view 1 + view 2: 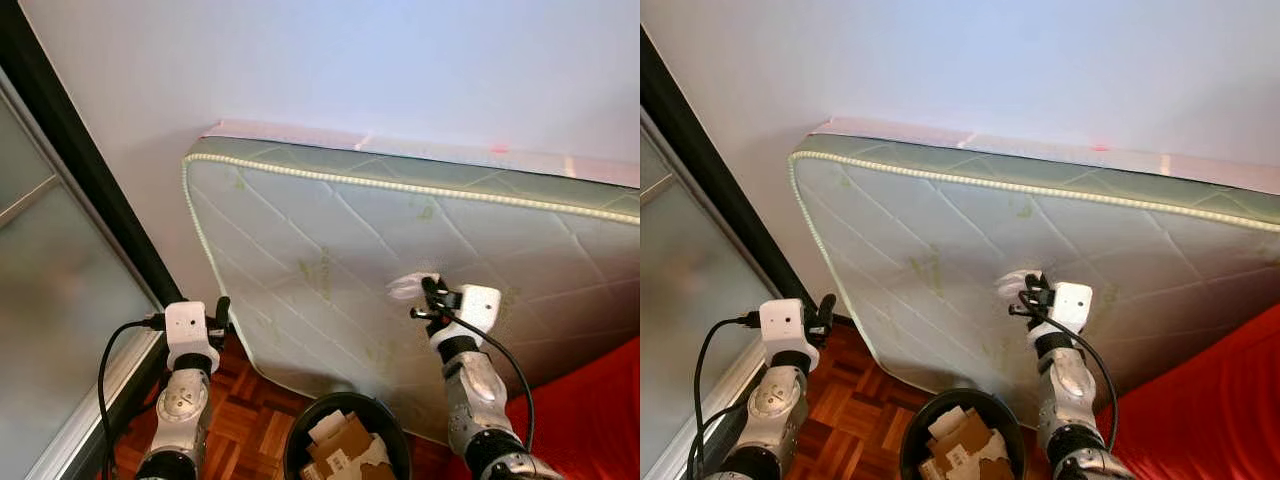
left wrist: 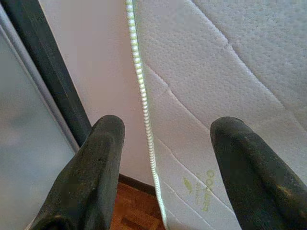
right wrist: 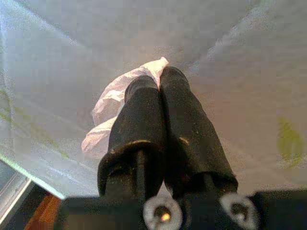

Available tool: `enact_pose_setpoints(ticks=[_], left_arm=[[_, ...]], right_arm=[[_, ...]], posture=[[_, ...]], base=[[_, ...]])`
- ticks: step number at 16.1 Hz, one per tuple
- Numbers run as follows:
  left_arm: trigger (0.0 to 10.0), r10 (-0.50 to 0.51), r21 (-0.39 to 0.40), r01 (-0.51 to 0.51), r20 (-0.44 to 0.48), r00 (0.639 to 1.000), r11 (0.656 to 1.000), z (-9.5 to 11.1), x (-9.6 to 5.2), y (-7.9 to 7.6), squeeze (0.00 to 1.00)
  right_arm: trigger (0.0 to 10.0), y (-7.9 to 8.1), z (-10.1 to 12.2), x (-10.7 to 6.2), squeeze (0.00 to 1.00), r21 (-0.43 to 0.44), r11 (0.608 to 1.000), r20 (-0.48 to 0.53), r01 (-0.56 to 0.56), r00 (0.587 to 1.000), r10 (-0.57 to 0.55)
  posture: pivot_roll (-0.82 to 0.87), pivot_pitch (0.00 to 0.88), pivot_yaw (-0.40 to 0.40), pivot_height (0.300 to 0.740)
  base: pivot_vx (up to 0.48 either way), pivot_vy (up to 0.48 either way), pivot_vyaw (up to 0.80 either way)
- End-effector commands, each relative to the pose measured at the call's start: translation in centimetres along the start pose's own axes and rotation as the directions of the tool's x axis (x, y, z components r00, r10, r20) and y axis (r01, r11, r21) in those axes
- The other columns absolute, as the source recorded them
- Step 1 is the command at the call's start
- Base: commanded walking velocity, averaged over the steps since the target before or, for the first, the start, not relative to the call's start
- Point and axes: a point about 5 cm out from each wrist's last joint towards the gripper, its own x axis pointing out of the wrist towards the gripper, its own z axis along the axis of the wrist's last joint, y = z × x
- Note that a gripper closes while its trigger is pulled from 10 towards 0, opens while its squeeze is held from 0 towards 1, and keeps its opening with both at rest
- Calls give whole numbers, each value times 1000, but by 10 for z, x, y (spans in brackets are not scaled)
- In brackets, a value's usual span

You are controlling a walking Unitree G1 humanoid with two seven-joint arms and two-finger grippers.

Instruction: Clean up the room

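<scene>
— Crumpled white tissue paper (image 3: 120,103), that's the piece in hand: the right gripper (image 1: 428,290) has its two black fingers pressed together on it, and the wad sticks out past the tips.

— Where is it being held?

— Raised in front of the quilted white mattress with green piping (image 1: 400,250), which leans against the pale wall (image 1: 350,60). Lower down, between the two arms, stands the round black waste bin (image 1: 298,440), already holding cardboard scraps (image 1: 340,440). I'd judge the wad is pinched tight so it won't drift off before it reaches that bin.

— And the other arm?

— The left gripper (image 2: 168,158) has its fingers spread wide apart with nothing between them, pointing at the mattress edge beside the dark frame of a frosted glass door (image 1: 50,300). It seems to be kept off to the side, clear of the bin's mouth.

— What's underfoot?

— Wooden parquet floor (image 1: 250,410), with a red fabric surface (image 1: 590,410) on the robot's right.
</scene>
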Motion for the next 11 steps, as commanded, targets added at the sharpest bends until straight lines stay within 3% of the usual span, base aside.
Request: enact_pose_setpoints(ticks=[1, 4, 11], left_arm=[[10000, 21, -2, -21, -3, 1000, 1000, 3, 5, 5, 0], [10000, 17, -1, -17, 0, 1000, 1000, 4, 6, 5, 0], [10000, 9, 6, -9, -7, 1000, 1000, 4, 6, 6, 0]], right_arm=[[10000, 1, -3, 1, 0, -5, 1000, -38, 1, 999, -1], [10000, -1, -5, 1, 0, 4, 1000, -54, 12, 998, -12], [10000, -7, -12, -5, 0, 19, 999, -71, 38, 997, -37]], posture=[[-58, 22, 54, 730], [-62, 20, 65, 695], [-61, 19, 72, 695]], base=[[0, 0, 0], [0, 0, 0], [0, 0, 0]])
